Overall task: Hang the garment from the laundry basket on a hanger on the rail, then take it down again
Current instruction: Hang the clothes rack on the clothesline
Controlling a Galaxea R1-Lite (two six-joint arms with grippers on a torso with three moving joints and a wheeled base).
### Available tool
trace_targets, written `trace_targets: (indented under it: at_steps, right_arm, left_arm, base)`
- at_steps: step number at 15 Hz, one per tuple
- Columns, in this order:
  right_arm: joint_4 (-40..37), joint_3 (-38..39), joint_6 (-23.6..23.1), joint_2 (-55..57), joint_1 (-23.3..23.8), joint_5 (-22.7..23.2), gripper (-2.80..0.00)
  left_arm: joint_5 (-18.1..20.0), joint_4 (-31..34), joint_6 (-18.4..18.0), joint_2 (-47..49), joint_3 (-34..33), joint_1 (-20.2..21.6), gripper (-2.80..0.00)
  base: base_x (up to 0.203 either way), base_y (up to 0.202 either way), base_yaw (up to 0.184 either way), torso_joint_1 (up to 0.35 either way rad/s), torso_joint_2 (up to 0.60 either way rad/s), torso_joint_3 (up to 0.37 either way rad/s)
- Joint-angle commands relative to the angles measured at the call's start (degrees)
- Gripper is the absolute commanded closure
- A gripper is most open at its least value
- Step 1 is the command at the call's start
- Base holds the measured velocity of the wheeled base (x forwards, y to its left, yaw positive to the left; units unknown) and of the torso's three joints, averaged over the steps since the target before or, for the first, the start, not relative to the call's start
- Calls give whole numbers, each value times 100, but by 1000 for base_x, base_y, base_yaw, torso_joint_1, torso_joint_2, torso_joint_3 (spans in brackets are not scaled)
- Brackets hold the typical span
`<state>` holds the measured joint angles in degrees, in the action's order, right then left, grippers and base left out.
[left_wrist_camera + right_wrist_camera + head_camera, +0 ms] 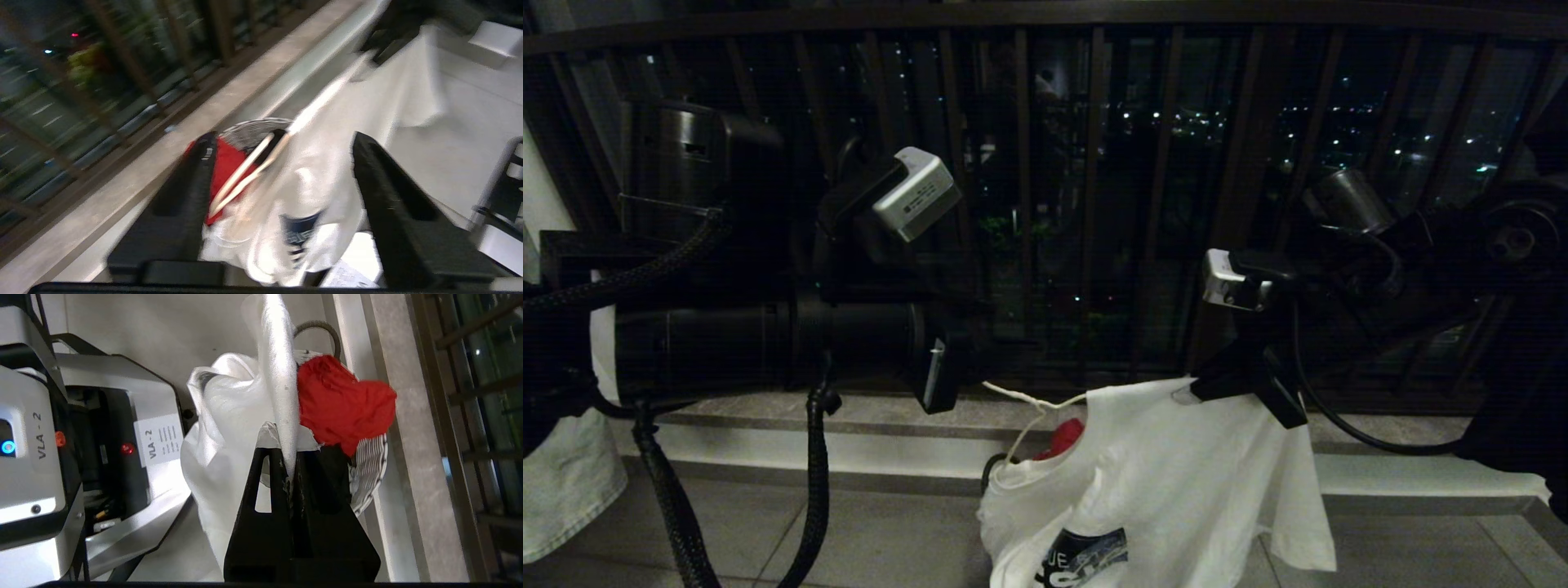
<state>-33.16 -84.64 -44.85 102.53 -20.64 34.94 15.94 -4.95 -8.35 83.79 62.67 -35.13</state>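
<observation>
Right gripper (1241,384) was clamped on a shoulder fold of the garment (1168,474), which drooped limp and light above the laundry basket (374,465), while the left gripper (282,196) stood apart beside it; the soft cloth looked best pinched at a seam.

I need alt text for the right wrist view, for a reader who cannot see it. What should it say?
The right gripper pinches a fold of the white T-shirt between its shut black fingers. The shirt hangs over a basket with a striped cloth rim, which holds a red cloth. Beside it lies the robot's grey base.
</observation>
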Motion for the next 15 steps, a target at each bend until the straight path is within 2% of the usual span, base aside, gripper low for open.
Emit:
trace_targets:
  at_steps: [1, 5, 7, 8, 9, 11, 13, 15]
  right_arm:
    - [-16, 44, -33, -75, 96, 22, 0]
    - [-15, 35, -24, -84, 172, 22, 0]
    - [-15, 44, -24, -92, 219, 31, 0]
    - [-15, 35, -24, -97, 251, 35, 0]
    - [-15, 35, -24, -110, 274, 39, 0]
    - [-15, 35, -24, -136, 315, 49, 0]
    - [-15, 35, -15, -136, 315, 57, 0]
    - [-24, 42, -15, -154, 315, 66, 0]
  left_arm:
    - [-212, -6, -18, 6, 33, 23, -280]
    - [-366, -3, 48, -137, 174, 215, -280]
    - [-333, 2, 62, -63, 307, 710, -280]
    - [-315, 2, 59, 76, 378, 905, -213]
    - [-244, 5, 49, 246, 452, 1153, 0]
    - [182, 49, 6, 433, 504, 1519, 0]
    - [867, 33, -361, 577, 299, 1895, 0]
    - [2255, 16, -1048, 954, 80, 2370, 0]
  base:
    - [0, 0, 0, 0, 0, 0]
    - [0, 0, 0, 0, 0, 0]
    - [0, 0, 0, 0, 0, 0]
    - [0, 0, 0, 0, 0, 0]
    - [0, 0, 0, 0, 0, 0]
    - [0, 0, 0, 0, 0, 0]
    - [0, 0, 0, 0, 0, 0]
    - [0, 0, 0, 0, 0, 0]
